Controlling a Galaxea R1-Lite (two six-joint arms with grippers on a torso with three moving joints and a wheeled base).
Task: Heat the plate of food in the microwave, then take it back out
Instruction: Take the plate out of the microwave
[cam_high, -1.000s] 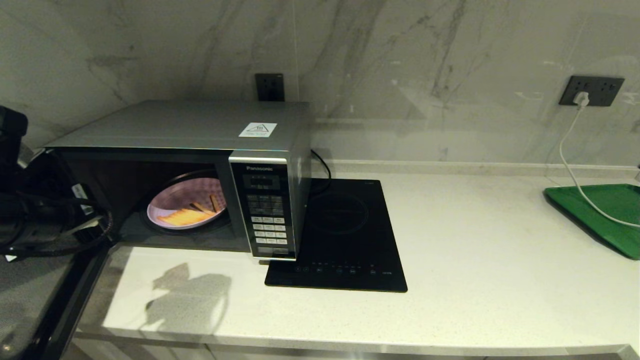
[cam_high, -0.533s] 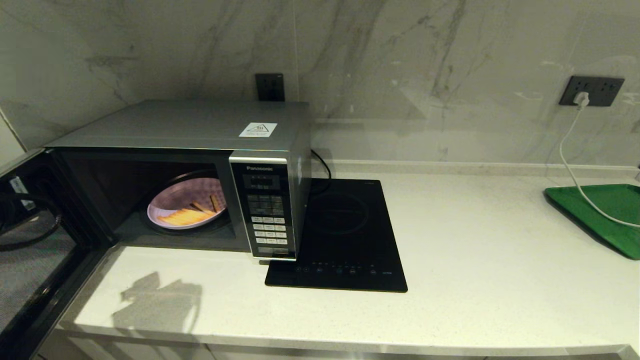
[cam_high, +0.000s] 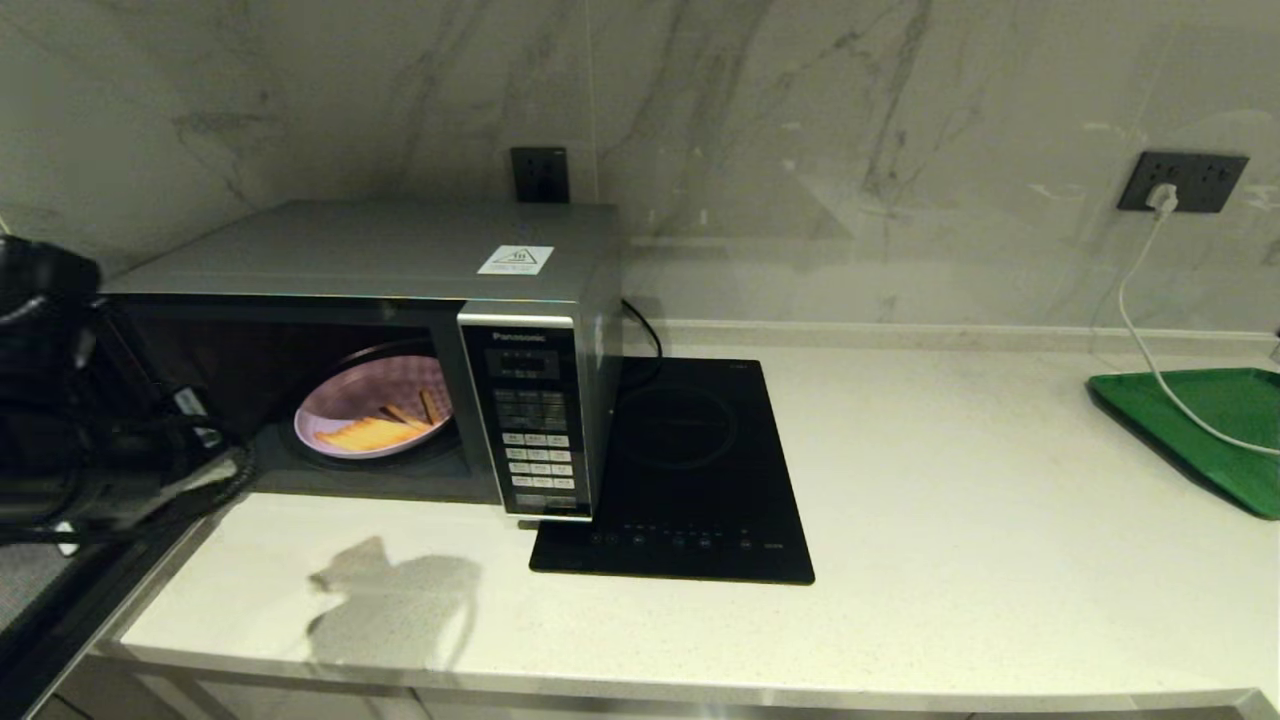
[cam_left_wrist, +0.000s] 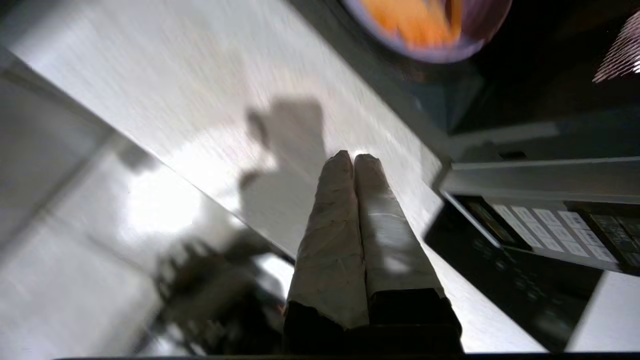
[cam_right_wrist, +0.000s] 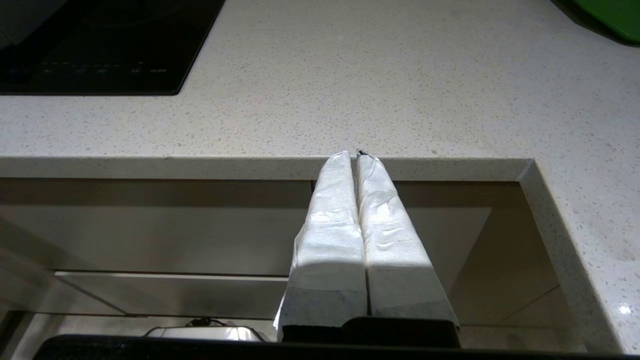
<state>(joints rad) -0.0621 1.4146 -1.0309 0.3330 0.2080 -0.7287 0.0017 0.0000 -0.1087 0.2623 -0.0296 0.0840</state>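
Note:
The microwave (cam_high: 400, 250) stands at the back left of the counter with its door (cam_high: 60, 610) swung open towards me. Inside, on the turntable, sits the lilac plate of food (cam_high: 375, 415) with orange-yellow fries. The plate (cam_left_wrist: 430, 30) also shows in the left wrist view, beyond the counter strip. My left arm (cam_high: 90, 450) hangs at the far left in front of the open door. The left gripper (cam_left_wrist: 354, 157) is shut and empty, above the counter before the cavity. My right gripper (cam_right_wrist: 354, 154) is shut and empty, low before the counter's front edge.
A flat black cooktop (cam_high: 690, 470) lies right of the microwave, touching its keypad corner (cam_high: 535, 430). A green tray (cam_high: 1200, 430) lies at the far right, with a white cable (cam_high: 1140, 340) running over it from a wall socket. The counter edge (cam_right_wrist: 250, 167) is close to the right gripper.
The left arm drew out of sight to the left half a second ago and has come back in front of the open door. The plate has not moved.

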